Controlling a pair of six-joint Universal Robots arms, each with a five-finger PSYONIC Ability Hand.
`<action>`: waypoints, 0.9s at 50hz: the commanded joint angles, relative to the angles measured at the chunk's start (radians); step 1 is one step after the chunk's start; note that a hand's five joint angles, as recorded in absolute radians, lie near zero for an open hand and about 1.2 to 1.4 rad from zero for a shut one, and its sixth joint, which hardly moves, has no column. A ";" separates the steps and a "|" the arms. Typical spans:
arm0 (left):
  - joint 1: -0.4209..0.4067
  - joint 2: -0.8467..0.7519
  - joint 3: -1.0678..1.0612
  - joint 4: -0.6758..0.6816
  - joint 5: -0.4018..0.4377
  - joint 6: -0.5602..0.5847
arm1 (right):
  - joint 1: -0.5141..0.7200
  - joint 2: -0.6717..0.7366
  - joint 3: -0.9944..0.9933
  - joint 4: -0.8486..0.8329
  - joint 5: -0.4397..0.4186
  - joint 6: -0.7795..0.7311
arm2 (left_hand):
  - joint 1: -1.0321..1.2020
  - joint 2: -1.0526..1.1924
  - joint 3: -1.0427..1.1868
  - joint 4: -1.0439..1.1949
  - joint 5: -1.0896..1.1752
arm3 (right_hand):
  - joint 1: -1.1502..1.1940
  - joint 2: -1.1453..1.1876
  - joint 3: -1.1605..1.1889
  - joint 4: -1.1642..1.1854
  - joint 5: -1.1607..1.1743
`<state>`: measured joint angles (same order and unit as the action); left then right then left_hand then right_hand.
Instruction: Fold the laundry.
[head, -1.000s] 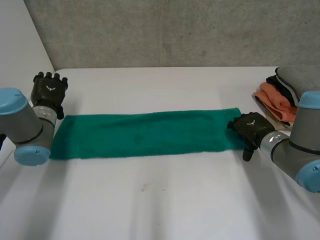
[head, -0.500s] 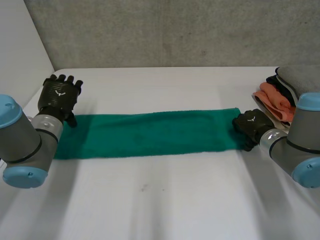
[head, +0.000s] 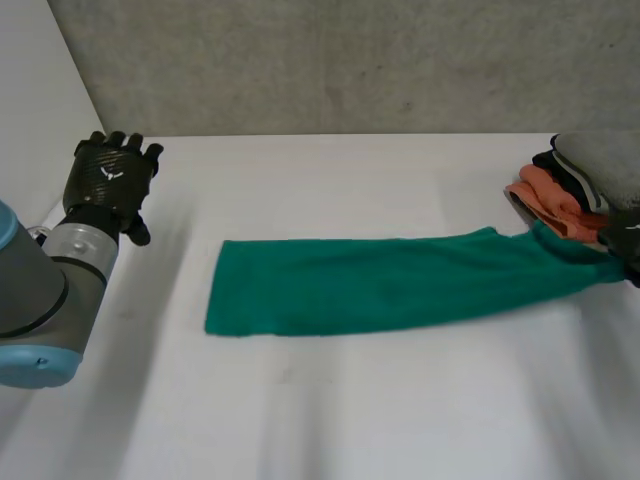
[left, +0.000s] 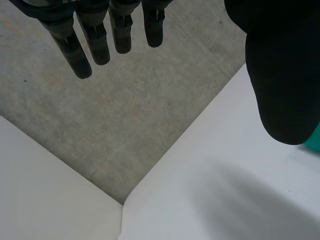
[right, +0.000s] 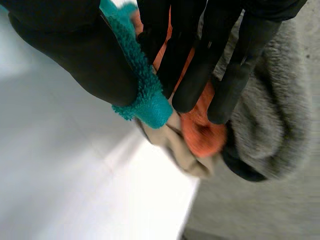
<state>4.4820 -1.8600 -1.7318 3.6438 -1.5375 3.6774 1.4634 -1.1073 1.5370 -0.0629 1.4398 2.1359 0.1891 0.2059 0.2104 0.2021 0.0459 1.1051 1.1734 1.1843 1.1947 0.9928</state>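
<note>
Your left hand hangs over the far-left corner of the bench. Its fingers are straight and set wide from the thumb, and it holds nothing. From its wrist camera you see the bench corner and the grey wall below its fingertips.

The green towel lies as one long strip across the middle of the bench, running from left to right. Its left end rests flat, well apart from your left hand. Its right end reaches the right edge of the bench.

There your right hand has that end of the towel pinched between the thumb and the fingers, with a fuzzy corner poking out past the thumb tip. The grip is narrow and closed on the cloth.

Just beside your right hand, at the far-right corner of the bench, sits a pile of clothes. In it you can pick out an orange cloth, a grey cloth and a beige cloth. The held towel end hangs right in front of the orange one; you cannot tell whether the two touch.
</note>
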 joint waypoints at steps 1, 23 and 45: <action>-0.001 0.042 -0.035 -0.002 0.000 -0.040 | 0.212 0.001 -0.052 -0.110 -0.018 -0.064 | -0.015 -0.031 -0.036 -0.028 -0.046 | 0.291 0.223 0.212 0.202 0.229; -0.038 0.070 -0.069 -0.002 0.000 -0.068 | 0.920 0.437 -0.380 -0.302 -0.299 -0.031 | -0.015 -0.031 -0.036 -0.028 -0.046 | -0.107 -0.175 -0.186 -0.197 -0.169; -0.273 -0.039 0.027 0.012 -0.009 -0.068 | 0.589 0.167 -0.091 0.009 -0.036 0.573 | -0.015 -0.031 -0.036 -0.028 -0.046 | -0.883 -0.952 -0.963 -0.973 -0.946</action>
<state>4.2419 -1.8725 -1.7136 3.6559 -1.5445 3.6095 2.1759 -0.9457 1.3668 -0.1174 1.4256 2.6907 0.1890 0.2059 0.2104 0.2021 0.0459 0.2225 0.2106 0.2094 0.2100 0.0430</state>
